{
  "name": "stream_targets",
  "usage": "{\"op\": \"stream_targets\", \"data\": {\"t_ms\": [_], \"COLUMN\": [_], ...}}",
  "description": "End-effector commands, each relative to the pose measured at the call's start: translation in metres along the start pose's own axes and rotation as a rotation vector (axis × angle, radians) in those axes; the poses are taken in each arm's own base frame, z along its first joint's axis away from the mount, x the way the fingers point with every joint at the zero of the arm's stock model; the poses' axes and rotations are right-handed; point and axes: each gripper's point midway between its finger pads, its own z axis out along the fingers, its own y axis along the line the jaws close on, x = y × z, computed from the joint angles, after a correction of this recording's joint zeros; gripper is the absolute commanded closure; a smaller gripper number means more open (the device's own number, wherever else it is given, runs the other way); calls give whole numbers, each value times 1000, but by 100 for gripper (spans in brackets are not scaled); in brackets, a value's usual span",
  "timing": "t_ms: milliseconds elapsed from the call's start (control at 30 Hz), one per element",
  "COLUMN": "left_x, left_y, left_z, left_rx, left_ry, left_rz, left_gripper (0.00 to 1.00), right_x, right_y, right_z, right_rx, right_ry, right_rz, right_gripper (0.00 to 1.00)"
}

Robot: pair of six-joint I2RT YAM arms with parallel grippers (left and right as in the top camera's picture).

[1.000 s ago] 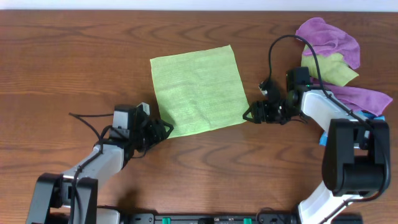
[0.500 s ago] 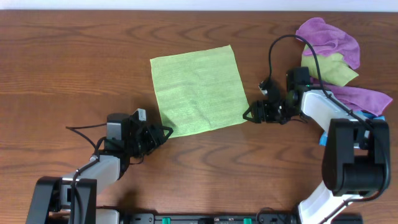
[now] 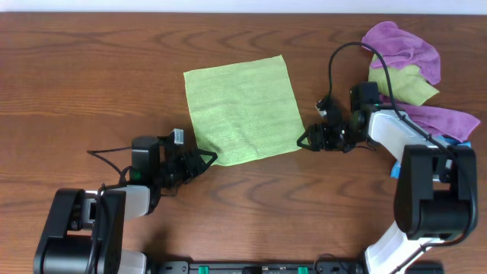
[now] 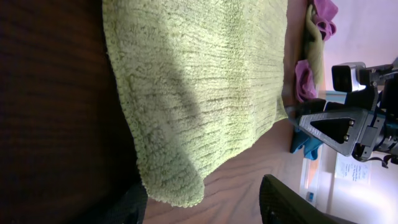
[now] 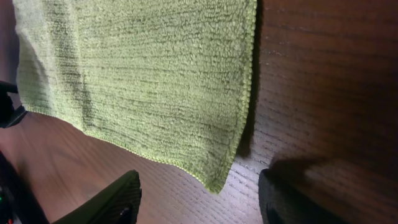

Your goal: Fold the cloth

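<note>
The lime-green cloth [image 3: 242,110] lies flat and spread out at the table's middle. My left gripper [image 3: 205,159] is open at the cloth's near-left corner; in the left wrist view that corner [image 4: 180,190] lies between my two fingers [image 4: 205,208]. My right gripper [image 3: 304,141] is open at the near-right corner; in the right wrist view that corner [image 5: 217,177] sits between my fingers [image 5: 202,202]. Neither gripper holds the cloth. No white tag shows.
A pile of purple cloths [image 3: 403,46], a duller olive-green cloth [image 3: 407,84] and a bit of blue cloth [image 3: 453,141] lies at the back right, behind my right arm. Bare wooden table [image 3: 91,76] surrounds the cloth.
My left gripper has shifted a little right, up to the cloth's near-left corner. The right arm and the cloth have not moved.
</note>
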Motion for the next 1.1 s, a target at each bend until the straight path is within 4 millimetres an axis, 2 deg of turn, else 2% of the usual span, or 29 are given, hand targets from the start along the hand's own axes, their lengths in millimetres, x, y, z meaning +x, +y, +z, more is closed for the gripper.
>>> {"op": "stream_targets", "data": {"t_ms": [0, 67, 100, 167, 267, 333, 500, 800, 967, 1067], "left_x": [33, 35, 36, 36, 36, 37, 38, 37, 34, 35], "left_y": [58, 60, 60, 60, 60, 59, 63, 68, 72, 72], "left_z": [-1, -2, -2, -2, -2, -2, -4, -9, -9, -9], "left_rx": [-199, -206, -207, -207, -204, -198, -211, -218, -240, -242], "left_ry": [37, 46, 47, 48, 50, 55, 57, 53, 38, 40], "left_rz": [-127, -127, -126, -127, -128, -129, -152, -160, -157, -160], "left_gripper": [39, 43, 48, 53, 48, 48, 47, 47, 47, 52], "right_x": [2, 1, 1, 0, -1, -1, 3, 0, 5, 12], "right_y": [5, 5, 5, 5, 12, 15, 0, -20, -19, -20], "right_z": [4, 4, 4, 5, 9, 14, 20, 13, 28, 37], "right_rx": [-28, -28, -28, -28, -30, -17, 70, 86, 52, 32], "right_ry": [11, 8, 5, 3, 6, 12, 39, 16, 44, 73], "right_rz": [-19, -20, -22, -25, -53, -73, -54, 12, 44, 67], "right_gripper": [46, 55, 58, 59, 55, 55, 57, 55, 57, 61]}}
